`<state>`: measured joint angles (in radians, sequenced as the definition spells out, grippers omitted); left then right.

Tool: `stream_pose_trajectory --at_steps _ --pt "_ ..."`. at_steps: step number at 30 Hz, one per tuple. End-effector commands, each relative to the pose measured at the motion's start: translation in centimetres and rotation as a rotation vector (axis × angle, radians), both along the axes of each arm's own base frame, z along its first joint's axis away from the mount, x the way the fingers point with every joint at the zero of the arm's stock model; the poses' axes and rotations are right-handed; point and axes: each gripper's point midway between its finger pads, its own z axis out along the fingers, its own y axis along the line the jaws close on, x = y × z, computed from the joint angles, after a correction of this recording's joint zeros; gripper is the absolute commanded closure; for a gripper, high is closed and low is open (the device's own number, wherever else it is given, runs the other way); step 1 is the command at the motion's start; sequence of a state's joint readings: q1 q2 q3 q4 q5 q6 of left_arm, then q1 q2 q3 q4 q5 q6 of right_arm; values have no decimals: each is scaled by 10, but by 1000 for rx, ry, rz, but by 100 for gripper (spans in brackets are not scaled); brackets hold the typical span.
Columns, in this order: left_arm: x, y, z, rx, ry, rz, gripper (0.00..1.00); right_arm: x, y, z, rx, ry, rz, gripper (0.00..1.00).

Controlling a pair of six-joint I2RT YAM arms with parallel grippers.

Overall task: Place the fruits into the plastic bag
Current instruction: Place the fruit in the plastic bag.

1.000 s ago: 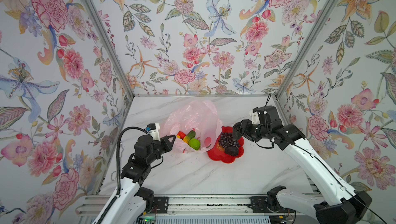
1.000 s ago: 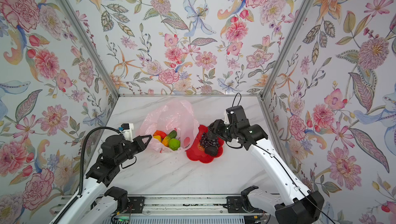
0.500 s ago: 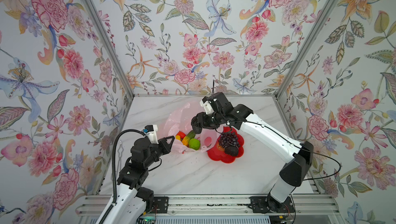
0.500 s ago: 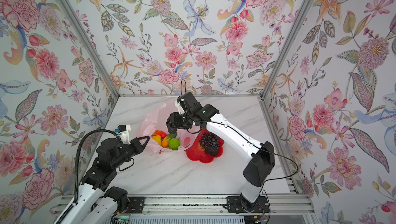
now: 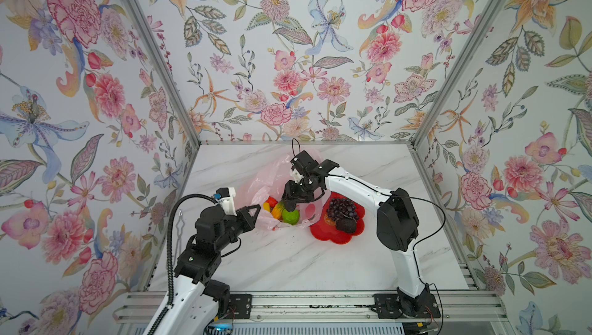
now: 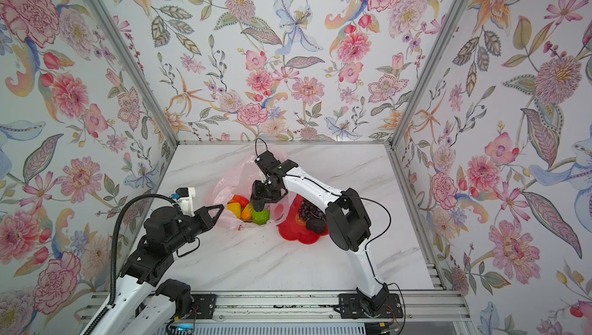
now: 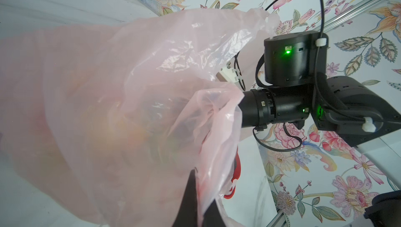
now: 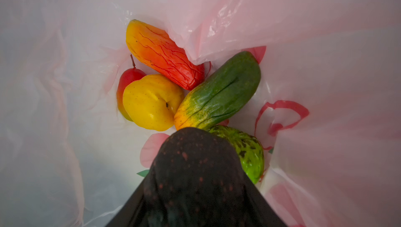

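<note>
the left gripper (image 5: 254, 213) is clenched on the near rim of the plastic bag (image 5: 272, 175). in the left wrist view the thin pink film is pinched between its dark fingers (image 7: 186, 204). the bag lies on the marble table (image 5: 288, 263) just ahead of that gripper, with its mouth lifted open.

inside the bag, right below the right gripper (image 5: 290, 204), five fruits sit in a touching cluster. a red apple (image 8: 128, 78) is half hidden behind a yellow lemon (image 8: 149, 102), and a red-orange piece (image 8: 162, 54) lies across beyond them. a green-orange mango (image 8: 219, 93) leans against the lemon, and a green lime (image 8: 247, 154) is nearest the gripper's tips.

the right gripper reaches down through the bag's mouth, grasping a black avocado (image 8: 195, 171) over the lime and the mango's end. whether the avocado touches them i cannot tell.

beside the bag, on the side away from the left gripper and under the right arm, sits a red flower-shaped dish (image 5: 323, 237). it holds purple grapes (image 5: 341, 208) and a second black avocado (image 5: 346, 225), which touch each other.
</note>
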<state>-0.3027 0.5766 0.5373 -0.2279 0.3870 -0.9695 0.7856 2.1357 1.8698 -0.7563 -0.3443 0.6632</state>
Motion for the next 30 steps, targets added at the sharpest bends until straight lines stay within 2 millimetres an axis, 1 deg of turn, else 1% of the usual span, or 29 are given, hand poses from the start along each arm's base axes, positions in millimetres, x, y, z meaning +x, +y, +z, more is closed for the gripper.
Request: stream_pose_trajectory --at_steps 1,5,10,13,16,19,21,23,24,25,28,30 --pt "-2 1 9 -13 -19 0 100 4 7 6 20 -8 19 42" --pt "-3 3 6 -14 -14 8 100 7 9 10 29 -22 24 35" --pt "0 1 4 -3 -3 0 100 7 10 33 53 -59 24 30" --pt "2 0 2 7 4 -6 100 3 7 53 69 -79 19 29" --pt "4 -1 1 17 8 -12 100 -7 9 79 100 -107 26 29" --pt "5 0 -1 30 15 -11 100 -19 9 117 138 -150 40 28" --pt "5 1 -3 34 20 -8 100 -29 4 144 159 -184 45 28" --pt "5 1 -6 34 25 -7 100 -37 -5 167 172 -214 42 28" --pt "5 2 -7 36 27 -6 100 -41 -13 179 172 -234 31 27" --pt "5 2 -8 36 29 -6 100 -43 -20 186 168 -247 21 27" --pt "4 3 -13 37 41 -6 100 -51 -56 209 136 -297 -35 27" --pt "3 3 -15 32 45 -7 100 -56 -88 210 90 -302 -83 26"
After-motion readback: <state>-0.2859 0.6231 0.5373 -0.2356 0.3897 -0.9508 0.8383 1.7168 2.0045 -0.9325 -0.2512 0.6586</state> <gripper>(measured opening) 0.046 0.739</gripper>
